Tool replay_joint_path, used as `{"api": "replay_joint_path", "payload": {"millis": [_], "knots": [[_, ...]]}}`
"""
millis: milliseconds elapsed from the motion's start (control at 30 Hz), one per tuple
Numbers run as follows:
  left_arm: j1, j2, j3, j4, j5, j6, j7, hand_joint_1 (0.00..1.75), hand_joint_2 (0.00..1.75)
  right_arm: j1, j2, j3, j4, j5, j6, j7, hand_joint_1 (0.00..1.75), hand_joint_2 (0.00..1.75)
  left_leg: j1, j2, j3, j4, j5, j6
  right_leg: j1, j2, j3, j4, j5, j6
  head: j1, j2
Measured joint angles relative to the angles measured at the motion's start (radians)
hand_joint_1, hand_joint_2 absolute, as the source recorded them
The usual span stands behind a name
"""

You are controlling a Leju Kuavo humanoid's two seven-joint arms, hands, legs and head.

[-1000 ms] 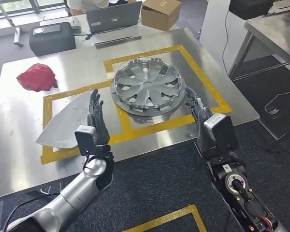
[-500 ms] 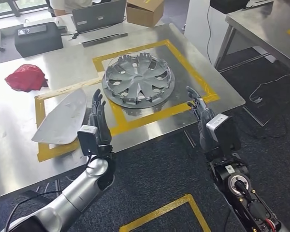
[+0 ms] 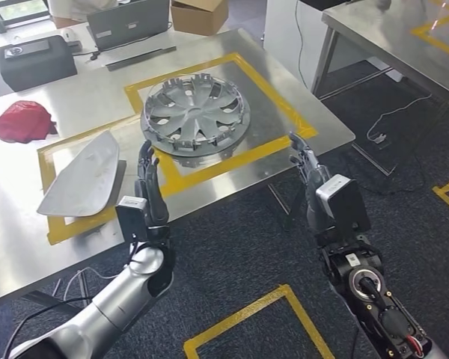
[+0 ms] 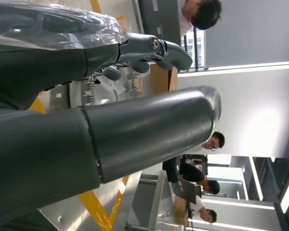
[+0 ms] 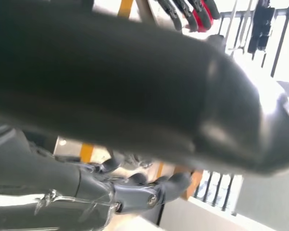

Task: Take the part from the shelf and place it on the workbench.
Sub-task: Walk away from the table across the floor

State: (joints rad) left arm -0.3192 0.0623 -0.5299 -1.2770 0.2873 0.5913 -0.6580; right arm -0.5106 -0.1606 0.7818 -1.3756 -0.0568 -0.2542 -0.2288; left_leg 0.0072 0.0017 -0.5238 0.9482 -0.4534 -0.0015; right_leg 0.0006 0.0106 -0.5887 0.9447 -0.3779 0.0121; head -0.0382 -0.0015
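Both hands now clear of hubcap [image 3: 195, 114]; camera shifted.

Laptop [image 3: 127, 22] cut by top edge; right wrist view blurred, perhaps motion.

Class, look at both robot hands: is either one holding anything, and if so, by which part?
Nothing is held. The left hand and right hand are both empty, fingers apart, and the wheel cover lies on the workbench untouched by either.

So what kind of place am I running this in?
Likely a workshop or robotics test lab: steel workbench with yellow tape zones, a car wheel cover set on it, a laptop at the far edge, and people at desks in the left wrist view.
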Motion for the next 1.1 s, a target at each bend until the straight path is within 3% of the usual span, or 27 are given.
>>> {"api": "replay_joint_path", "payload": {"millis": [100, 167, 233, 267, 300, 333, 433, 467, 600, 667, 733, 800, 833, 867, 933, 967, 1000, 1100], "knots": [[0.0, 0.0, 0.0, 0.0, 0.001, 0.0, 0.0, 0.0, 0.0, 0.0, 0.0, 0.0, 0.0, 0.01, -0.006, 0.005, 0.0, 0.0, 0.004, 0.001, -0.008, -0.008, 0.013, 0.019, 0.0, 0.001, -0.009, 0.01, -0.002, 0.016, 0.004, 0.0], [-0.001, -0.001, 0.0, 0.0, 0.001, 0.0, 0.0, 0.0, 0.0, -0.001, 0.0, 0.0, 0.0, 0.014, -0.009, 0.007, 0.0, 0.0, 0.008, 0.002, -0.016, -0.014, 0.025, 0.031, -0.002, -0.002, -0.038, 0.084, -0.059, 0.024, 0.011, 0.0], [0.0, -0.001, 0.0, 0.0, 0.002, 0.0, 0.0, 0.0, 0.0, 0.001, 0.0, 0.0, 0.0, 0.014, -0.01, 0.007, 0.0, 0.0, 0.006, 0.002, -0.031, -0.013, 0.036, 0.037, -0.005, -0.003, -0.088, 0.229, -0.144, 0.032, 0.015, 0.0], [0.002, -0.001, 0.0, 0.0, 0.002, 0.0, 0.0, 0.0, 0.0, 0.002, 0.0, 0.0, 0.0, 0.014, -0.01, 0.008, 0.0, 0.0, 0.005, 0.001, -0.038, -0.012, 0.041, 0.037, -0.006, -0.004, -0.105, 0.286, -0.17, 0.034, 0.016, 0.0], [0.003, -0.001, 0.0, 0.0, 0.003, 0.0, 0.0, 0.0, 0.0, 0.003, 0.0, 0.0, 0.001, 0.014, -0.011, 0.008, 0.0, 0.0, 0.005, 0.0, -0.046, -0.011, 0.046, 0.036, -0.008, -0.004, -0.105, 0.309, -0.178, 0.035, 0.016, 0.0], [0.004, 0.0, 0.0, 0.0, 0.003, 0.0, 0.0, 0.0, 0.0, 0.003, 0.0, 0.0, 0.001, 0.014, -0.011, 0.008, 0.0, 0.0, 0.005, -0.002, -0.053, -0.009, 0.051, 0.034, -0.008, -0.003, -0.083, 0.289, -0.166, 0.035, 0.016, 0.0], [0.004, -0.001, 0.0, 0.0, 0.003, 0.0, 0.0, 0.0, 0.0, 0.002, 0.0, 0.0, 0.001, 0.014, -0.012, 0.008, 0.0, 0.0, 0.004, -0.008, -0.067, -0.001, 0.061, 0.022, -0.008, 0.003, 0.044, 0.083, -0.095, 0.027, 0.016, 0.0], [0.004, -0.001, 0.0, 0.0, 0.003, 0.0, 0.0, 0.0, 0.0, 0.001, 0.0, 0.0, 0.001, 0.014, -0.012, 0.008, 0.0, 0.0, 0.003, -0.01, -0.071, 0.002, 0.065, 0.017, -0.006, 0.007, 0.068, 0.037, -0.083, 0.023, 0.016, 0.0], [0.004, 0.0, 0.0, -0.001, 0.003, 0.0, 0.0, 0.0, 0.0, 0.001, 0.0, 0.0, 0.0, 0.014, -0.013, 0.008, 0.0, 0.0, 0.003, -0.013, -0.086, 0.006, 0.077, -0.006, -0.004, 0.002, 0.066, 0.011, -0.064, 0.004, 0.016, 0.0], [0.003, 0.001, 0.0, -0.001, 0.003, 0.0, 0.0, 0.0, 0.0, 0.0, 0.0, 0.0, 0.0, 0.014, -0.013, 0.008, 0.0, 0.0, 0.005, -0.011, -0.116, 0.068, 0.028, -0.016, -0.009, -0.006, 0.056, 0.004, -0.049, -0.01, 0.011, 0.0], [0.004, 0.001, 0.0, 0.0, 0.003, 0.001, 0.0, 0.0, 0.0, 0.0, 0.0, 0.0, 0.0, 0.014, -0.013, 0.007, 0.0, 0.0, 0.007, -0.009, -0.171, 0.205, -0.056, -0.026, -0.009, -0.015, 0.039, 0.004, -0.036, -0.017, 0.004, 0.0], [0.006, 0.001, 0.0, 0.0, 0.003, 0.001, 0.0, 0.0, 0.0, 0.001, 0.0, 0.001, 0.0, 0.014, -0.013, 0.008, 0.0, 0.0, 0.008, -0.009, -0.202, 0.303, -0.099, -0.03, -0.007, -0.022, 0.021, 0.005, -0.024, -0.018, 0.002, 0.0], [0.006, 0.001, 0.0, 0.0, 0.003, 0.001, 0.0, 0.0, 0.0, 0.002, 0.0, 0.001, 0.0, 0.014, -0.013, 0.008, 0.0, 0.0, 0.007, -0.009, -0.188, 0.295, -0.092, -0.029, -0.006, -0.026, 0.013, 0.006, -0.019, -0.018, 0.001, 0.0], [0.006, 0.002, 0.0, 0.0, 0.003, 0.002, 0.0, 0.0, 0.0, 0.002, 0.0, 0.001, 0.0, 0.014, -0.013, 0.008, 0.0, 0.0, 0.007, -0.008, -0.154, 0.247, -0.07, -0.026, -0.006, -0.029, 0.006, 0.007, -0.013, -0.017, 0.0, 0.0], [0.004, 0.002, 0.0, -0.001, 0.003, 0.002, 0.0, 0.0, 0.0, 0.002, 0.0, 0.001, 0.0, 0.014, -0.013, 0.007, 0.0, 0.0, 0.002, 0.006, -0.057, 0.093, -0.019, -0.013, -0.002, -0.035, -0.002, 0.009, -0.005, -0.012, -0.005, 0.0], [0.002, 0.002, 0.0, -0.001, 0.003, 0.002, 0.0, 0.0, 0.0, 0.001, 0.0, 0.0, 0.0, 0.014, -0.013, 0.007, 0.0, 0.0, -0.002, 0.012, -0.025, 0.035, -0.003, -0.005, 0.0, -0.038, -0.005, 0.01, -0.001, -0.008, -0.007, 0.0], [0.0, 0.002, 0.0, -0.001, 0.003, 0.002, 0.0, 0.0, 0.0, 0.001, 0.0, 0.0, 0.0, 0.014, -0.013, 0.007, 0.0, 0.0, -0.005, 0.016, -0.008, 0.003, 0.005, 0.002, 0.001, -0.041, -0.007, 0.011, 0.002, -0.004, -0.008, 0.0], [0.0, 0.002, 0.0, -0.001, 0.003, 0.002, 0.0, 0.0, 0.0, 0.0, 0.0, 0.0, 0.0, 0.014, -0.013, 0.007, 0.0, 0.0, -0.005, 0.007, -0.014, -0.009, 0.02, 0.019, 0.001, -0.047, -0.013, 0.013, 0.009, 0.013, -0.005, 0.0]]}}
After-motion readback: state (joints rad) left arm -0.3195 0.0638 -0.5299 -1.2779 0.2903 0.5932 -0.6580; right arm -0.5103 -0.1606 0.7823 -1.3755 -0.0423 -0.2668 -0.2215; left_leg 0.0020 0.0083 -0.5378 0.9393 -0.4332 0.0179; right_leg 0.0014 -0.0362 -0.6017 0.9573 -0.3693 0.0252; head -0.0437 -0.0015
